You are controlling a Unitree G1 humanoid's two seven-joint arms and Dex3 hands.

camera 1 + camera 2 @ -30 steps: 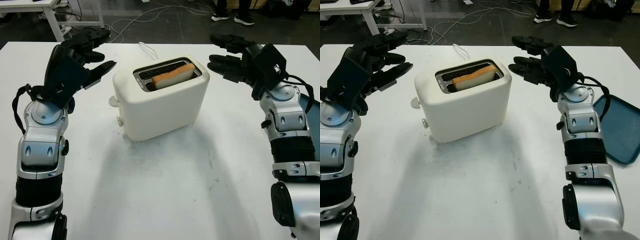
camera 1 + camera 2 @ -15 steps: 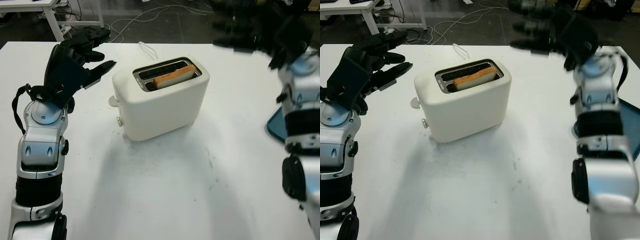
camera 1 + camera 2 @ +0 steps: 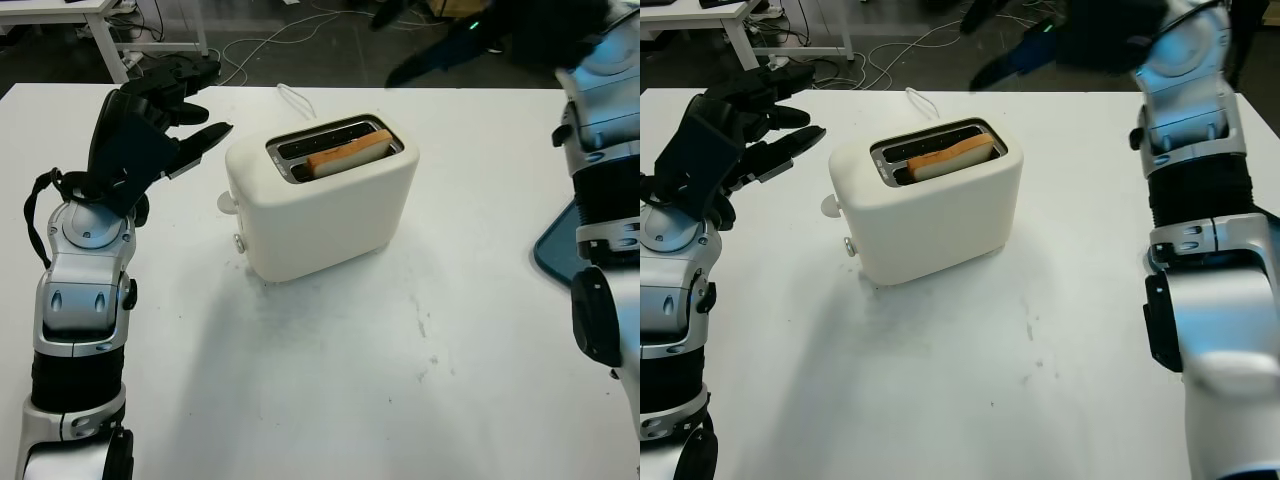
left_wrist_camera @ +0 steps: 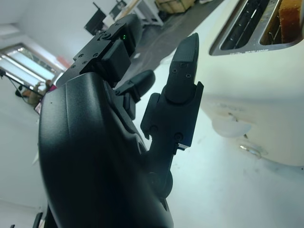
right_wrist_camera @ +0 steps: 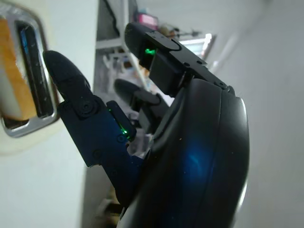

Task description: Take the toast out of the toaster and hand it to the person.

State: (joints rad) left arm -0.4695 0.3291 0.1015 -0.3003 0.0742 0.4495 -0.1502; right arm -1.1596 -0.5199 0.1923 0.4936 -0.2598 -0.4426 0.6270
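A cream toaster (image 3: pixel 320 205) stands mid-table with one slice of toast (image 3: pixel 348 152) poking from its nearer slot. My left hand (image 3: pixel 172 98) is open, held above the table to the left of the toaster, and holds nothing. My right hand (image 3: pixel 425 45) is raised high beyond the toaster's back right corner, blurred by motion, open and holding nothing. The right wrist view shows, to the left of its fingers (image 5: pixel 78 102), the toaster's slots and the toast (image 5: pixel 8 71). The left wrist view shows the toaster (image 4: pixel 266 90) and the toast's end (image 4: pixel 289 19) past a finger (image 4: pixel 183 66).
A blue tray (image 3: pixel 560 250) lies at the table's right edge beside my right arm. A white cord (image 3: pixel 295 98) runs from behind the toaster to the table's far edge. Beyond the table are a dark floor with cables and a white desk leg (image 3: pixel 110 45).
My right arm has swung up and back, carrying its hand from beside the toaster's right end to high above its back right. The left hand, toaster and toast have stayed put.
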